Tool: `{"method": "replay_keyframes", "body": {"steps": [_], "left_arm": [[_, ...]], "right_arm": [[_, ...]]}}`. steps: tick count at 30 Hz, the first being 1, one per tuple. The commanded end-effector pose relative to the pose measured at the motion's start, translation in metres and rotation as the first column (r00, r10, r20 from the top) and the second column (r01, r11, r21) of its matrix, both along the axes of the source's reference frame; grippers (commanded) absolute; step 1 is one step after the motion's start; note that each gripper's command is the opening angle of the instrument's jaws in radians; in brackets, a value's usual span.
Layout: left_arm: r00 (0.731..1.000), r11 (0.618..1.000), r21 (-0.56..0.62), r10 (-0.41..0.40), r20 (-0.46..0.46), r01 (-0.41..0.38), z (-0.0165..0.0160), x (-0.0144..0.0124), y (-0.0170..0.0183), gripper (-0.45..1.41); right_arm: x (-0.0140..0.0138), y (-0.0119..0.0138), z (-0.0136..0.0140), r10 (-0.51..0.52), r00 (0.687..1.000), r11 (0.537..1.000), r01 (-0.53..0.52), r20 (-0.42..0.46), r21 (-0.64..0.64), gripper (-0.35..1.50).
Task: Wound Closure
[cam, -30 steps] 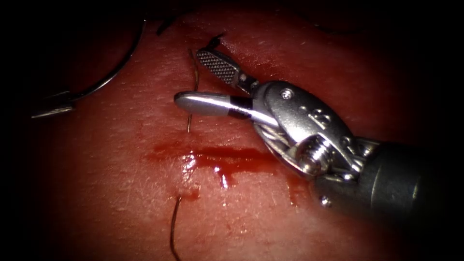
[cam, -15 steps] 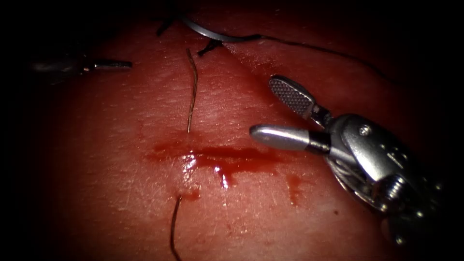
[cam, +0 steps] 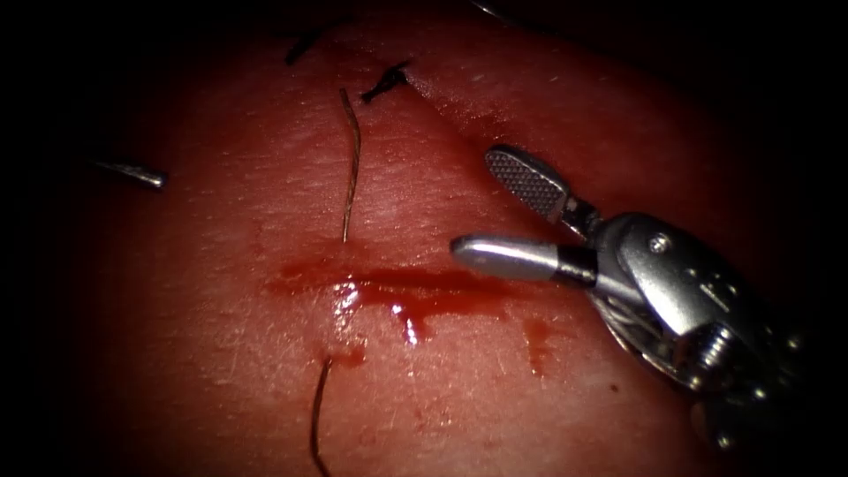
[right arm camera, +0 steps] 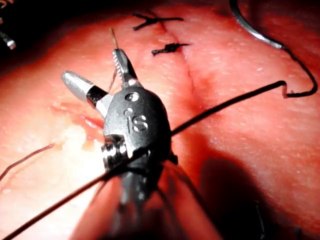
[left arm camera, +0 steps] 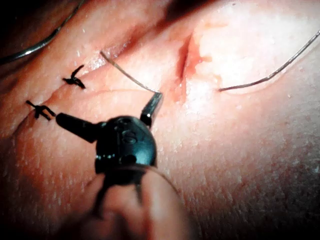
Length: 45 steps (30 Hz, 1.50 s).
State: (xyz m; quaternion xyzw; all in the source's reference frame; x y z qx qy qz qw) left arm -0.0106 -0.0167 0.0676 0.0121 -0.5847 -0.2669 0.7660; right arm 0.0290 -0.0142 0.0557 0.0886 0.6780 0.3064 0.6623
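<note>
**Both tools empty, needle lying loose**

The right tool [cam: 477,205] hovers over the tissue [cam: 221,291] just above the red fluid [cam: 389,287], jaws spread, holding nothing. In its wrist view the left tool [left arm camera: 108,106] also gapes empty. The needle [right arm camera: 250,25] lies free on the tissue beyond the knotted stitches [right arm camera: 167,48], outside either grasp. Thread [cam: 352,168] crosses beneath the cut.

The right pincer [cam: 481,208] hangs over the tissue [cam: 221,371], just above the right end of the cut [cam: 397,287]. Thread [cam: 352,168] runs up from the cut's left part; another thread end [cam: 316,415] lies below it. Two knots [right arm camera: 167,48] sit beyond.
</note>
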Motion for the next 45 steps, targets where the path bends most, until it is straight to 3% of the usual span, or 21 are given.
{"method": "replay_keyframes", "body": {"steps": [1,5,8,12,13,16,18,19,21,27,32,36,37,38,39,41,45], "left_arm": [[1.0,1.0,-0.008,0.005,0.027,-0.005,-0.0001,-0.0008,-0.0005,0.93],[0.979,0.997,-0.063,-0.02,0.201,0.033,-0.0039,-0.0018,-0.003,0.83],[0.971,0.998,-0.054,0.039,0.236,-0.027,-0.0059,-0.0031,-0.0047,0.74],[0.992,0.991,-0.06,0.119,0.04,-0.116,-0.0074,-0.0059,-0.0082,0.78],[0.986,0.984,-0.072,0.157,-0.052,-0.161,-0.0077,-0.0075,-0.0102,0.79],[0.971,0.97,-0.115,0.201,-0.13,-0.216,-0.0076,-0.0096,-0.013,0.81],[0.945,0.942,-0.17,0.253,-0.206,-0.29,-0.0072,-0.0115,-0.0158,0.83],[0.92,0.92,-0.193,0.287,-0.267,-0.342,-0.0068,-0.0124,-0.017,0.83],[0.895,0.905,-0.197,0.299,-0.331,-0.376,-0.0064,-0.0129,-0.0178,0.83],[0.867,0.896,-0.204,0.289,-0.407,-0.395,-0.0052,-0.0149,-0.0195,0.84],[0.834,0.869,-0.233,0.293,-0.468,-0.437,-0.0032,-0.0191,-0.0219,0.84],[0.829,0.841,-0.271,0.312,-0.465,-0.469,-0.0017,-0.0213,-0.0214,0.57],[0.829,0.837,-0.275,0.317,-0.462,-0.473,-0.0015,-0.0215,-0.0211,0.39],[0.826,0.826,-0.287,0.325,-0.46,-0.485,-0.0013,-0.0215,-0.0208,0.09],[0.823,0.807,-0.304,0.347,-0.45,-0.506,-0.001,-0.0215,-0.0204,-0.45],[0.808,0.774,-0.3,0.424,-0.409,-0.557,-0.0003,-0.0206,-0.0191,-0.45],[0.82,0.778,-0.323,0.396,-0.413,-0.539,-0.0003,-0.0181,-0.0167,-0.45]], "right_arm": [[0.0007,0.0003,0.0004,0.001,1.0,1.0,-0.001,-0.001,-0.002,1.45],[0.0006,0.0001,0.0004,-0.001,1.0,1.0,0.001,0.0,-0.009,1.4],[0.0006,0.0001,0.0004,-0.003,1.0,1.0,0.003,0.007,-0.025,1.4],[0.0005,0.0,0.0004,-0.036,0.999,0.999,0.038,0.038,-0.035,1.38],[0.0005,0.0001,0.0004,-0.039,0.998,0.998,0.04,0.041,-0.04,1.38],[0.0005,0.0001,0.0004,-0.039,0.998,0.998,0.041,0.043,-0.046,1.38],[0.0004,0.0,0.0004,-0.039,0.998,0.998,0.042,0.044,-0.052,1.38],[0.0004,0.0,0.0004,-0.04,0.998,0.998,0.042,0.044,-0.052,1.38],[0.0004,0.0,0.0004,-0.04,0.998,0.998,0.042,0.044,-0.052,1.4],[0.0004,0.0,0.0004,-0.042,0.998,0.997,0.045,0.049,-0.063,1.4],[0.0004,-0.0001,0.0005,-0.043,0.998,0.997,0.046,0.049,-0.064,1.4],[0.0006,-0.0003,0.0005,-0.049,0.997,0.997,0.053,0.055,-0.064,1.4],[0.0006,-0.0003,0.0006,-0.049,0.997,0.997,0.052,0.055,-0.064,1.4],[0.0006,-0.0003,0.0006,-0.049,0.997,0.997,0.052,0.055,-0.064,1.4],[0.0006,-0.0003,0.0006,-0.049,0.997,0.997,0.052,0.055,-0.064,1.4],[0.0006,-0.0003,0.0005,-0.049,0.997,0.997,0.053,0.055,-0.064,1.38],[0.0004,-0.0003,0.0005,-0.05,0.997,0.996,0.054,0.055,-0.064,1.37]]}}
